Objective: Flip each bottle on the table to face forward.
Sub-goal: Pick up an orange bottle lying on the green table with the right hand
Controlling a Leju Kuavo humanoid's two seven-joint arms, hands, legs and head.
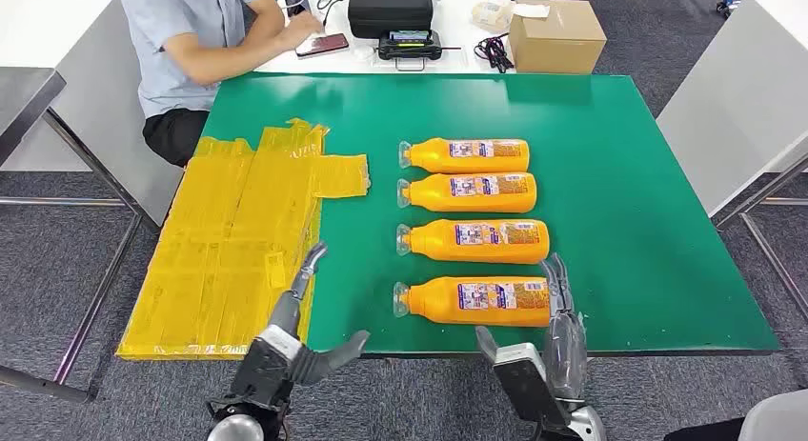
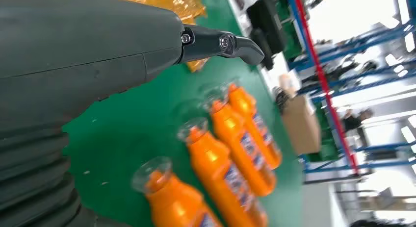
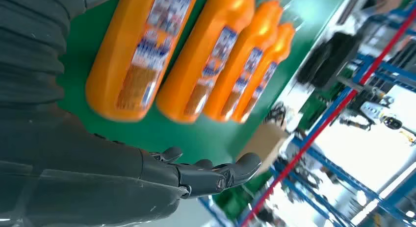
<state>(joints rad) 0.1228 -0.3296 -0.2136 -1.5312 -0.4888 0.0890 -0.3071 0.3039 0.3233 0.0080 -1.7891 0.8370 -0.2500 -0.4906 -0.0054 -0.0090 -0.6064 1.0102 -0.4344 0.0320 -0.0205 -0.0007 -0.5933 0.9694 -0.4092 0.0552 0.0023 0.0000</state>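
Head view: four bottles (image 1: 474, 227) lying (labels up), both hands empty

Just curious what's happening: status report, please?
Left robot hand and right robot hand open, empty. Four orange bottles lying in a row, untouched. Nothing in the way.

Label print on the bottles (image 1: 472, 228) too small to read in the head view. Nearest bottle (image 2: 171, 202) cut off at the lower edge of the left wrist view. Bottle tops cropped and blurred in the right wrist view. Person (image 1: 195, 41) cut at the upper left edge.
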